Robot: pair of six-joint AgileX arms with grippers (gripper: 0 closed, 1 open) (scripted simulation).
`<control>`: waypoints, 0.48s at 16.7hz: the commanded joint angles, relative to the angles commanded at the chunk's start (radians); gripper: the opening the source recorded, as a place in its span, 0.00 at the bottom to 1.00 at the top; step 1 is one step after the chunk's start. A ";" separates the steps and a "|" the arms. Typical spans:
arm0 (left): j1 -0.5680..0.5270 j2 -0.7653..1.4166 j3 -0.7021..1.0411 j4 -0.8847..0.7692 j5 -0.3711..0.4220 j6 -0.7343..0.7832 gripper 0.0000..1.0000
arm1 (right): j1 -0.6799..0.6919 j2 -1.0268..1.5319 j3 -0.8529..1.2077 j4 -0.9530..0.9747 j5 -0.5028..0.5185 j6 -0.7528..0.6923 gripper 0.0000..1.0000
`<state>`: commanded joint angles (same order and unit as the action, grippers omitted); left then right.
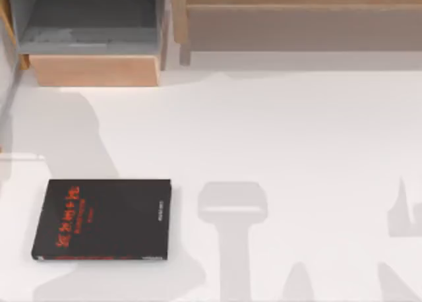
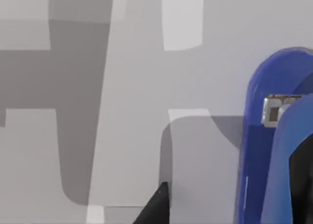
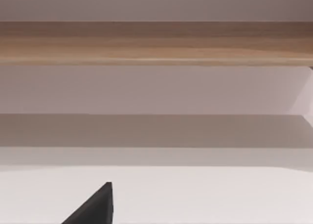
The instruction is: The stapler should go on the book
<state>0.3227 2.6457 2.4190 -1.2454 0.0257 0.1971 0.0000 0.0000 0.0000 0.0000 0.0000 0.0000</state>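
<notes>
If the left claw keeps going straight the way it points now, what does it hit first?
Likely the bare white tabletop; the bright blue stapler sits off to one side of that line. Depth is unclear.

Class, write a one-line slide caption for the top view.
Flat black book with red lettering lies on the white table, near its left.

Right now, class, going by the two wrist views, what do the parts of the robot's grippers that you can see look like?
The left gripper shows as a plain matt black wedge tapering to a narrow tip, with flat faces and straight edges. The right gripper shows the same black, angular wedge shape. Neither visible part carries markings or cables.
</notes>
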 joint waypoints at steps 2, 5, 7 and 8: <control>0.000 0.000 0.000 0.000 0.000 0.000 0.32 | 0.000 0.000 0.000 0.000 0.000 0.000 1.00; 0.000 0.000 0.000 0.000 0.000 0.000 0.10 | 0.000 0.000 0.000 0.000 0.000 0.000 1.00; 0.000 0.000 0.000 0.000 0.000 0.000 0.00 | 0.000 0.000 0.000 0.000 0.000 0.000 1.00; 0.000 0.000 0.000 0.000 0.000 0.000 0.00 | 0.000 0.000 0.000 0.000 0.000 0.000 1.00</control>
<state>0.3227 2.6457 2.4190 -1.2454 0.0257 0.1971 0.0000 0.0000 0.0000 0.0000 0.0000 0.0000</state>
